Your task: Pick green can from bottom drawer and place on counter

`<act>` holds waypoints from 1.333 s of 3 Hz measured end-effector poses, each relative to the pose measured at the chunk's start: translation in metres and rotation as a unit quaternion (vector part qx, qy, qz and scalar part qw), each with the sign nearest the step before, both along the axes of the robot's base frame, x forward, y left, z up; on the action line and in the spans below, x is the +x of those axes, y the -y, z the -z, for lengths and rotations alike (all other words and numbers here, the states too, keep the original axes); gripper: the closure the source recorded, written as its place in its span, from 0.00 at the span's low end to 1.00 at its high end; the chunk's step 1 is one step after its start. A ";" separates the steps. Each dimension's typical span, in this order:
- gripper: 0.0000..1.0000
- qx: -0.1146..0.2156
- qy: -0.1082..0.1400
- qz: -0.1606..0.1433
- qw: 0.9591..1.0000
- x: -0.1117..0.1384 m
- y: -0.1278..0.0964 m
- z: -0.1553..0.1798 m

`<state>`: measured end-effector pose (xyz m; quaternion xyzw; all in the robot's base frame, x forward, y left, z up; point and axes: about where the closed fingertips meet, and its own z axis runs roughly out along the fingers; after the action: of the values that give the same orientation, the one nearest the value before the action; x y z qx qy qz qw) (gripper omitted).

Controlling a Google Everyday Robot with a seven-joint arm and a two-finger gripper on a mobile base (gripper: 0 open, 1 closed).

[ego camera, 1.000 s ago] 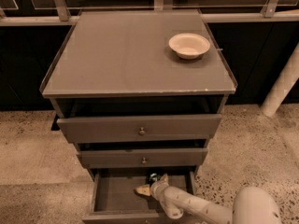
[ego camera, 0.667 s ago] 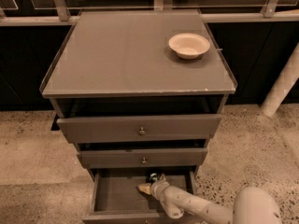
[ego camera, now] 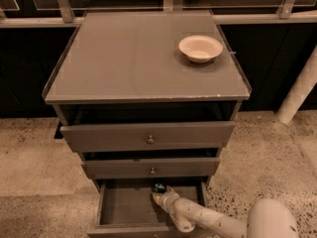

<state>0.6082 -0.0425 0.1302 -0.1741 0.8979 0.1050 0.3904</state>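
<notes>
Floor [ego camera: 29, 172]: pale speckled stone on both sides of the cabinet.
Bench [ego camera: 124, 58]: flat grey square top of the drawer cabinet, with a thin clear raised rim along its sides. No writing on it can be read.
Arm [ego camera: 208, 219]: white and smooth, it rises from a rounded white shell at the lower right corner. It slants up and to the left, crosses the front right part of the bottom drawer, and bends at a thick wrist joint inside it.
Top drawer [ego camera: 109, 135]: grey front, pulled out a little, with a dark gap above it.
Middle drawer [ego camera: 124, 168]: grey front, set further back than the top one.
Bottom drawer [ego camera: 126, 207]: pulled out the furthest, so its dark shallow tray is open to view. The arm lies over its right half.
Post [ego camera: 297, 90]: white and round, leaning beside the cabinet at the right.
Bowl [ego camera: 200, 47]: cream, upright, at the back right of the bench near the rim.
Claw [ego camera: 158, 194]: inside the bottom drawer, at the back and just right of centre, pointing towards the rear. It is right up against the green can. Whether it is released or clenched, I cannot tell.
Green can [ego camera: 159, 187]: in the bottom drawer at the back, just below the middle drawer's front. Only a small dark green glint shows above the claw, and its markings are too small to read.
Knobs [ego camera: 150, 139]: small and brass, one at the centre of each upper drawer front.
</notes>
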 end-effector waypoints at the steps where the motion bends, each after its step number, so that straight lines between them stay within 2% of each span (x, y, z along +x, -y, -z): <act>1: 0.88 0.000 0.000 0.000 1.000 0.000 0.000 0.000; 2: 1.00 0.000 0.000 0.000 1.000 0.000 0.000 0.000; 3: 1.00 0.018 0.002 -0.031 0.999 -0.006 0.003 -0.011; 4: 1.00 0.050 -0.001 -0.074 0.996 -0.029 0.029 -0.036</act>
<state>0.5788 -0.0719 0.1666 -0.2204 0.8768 0.1782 0.3885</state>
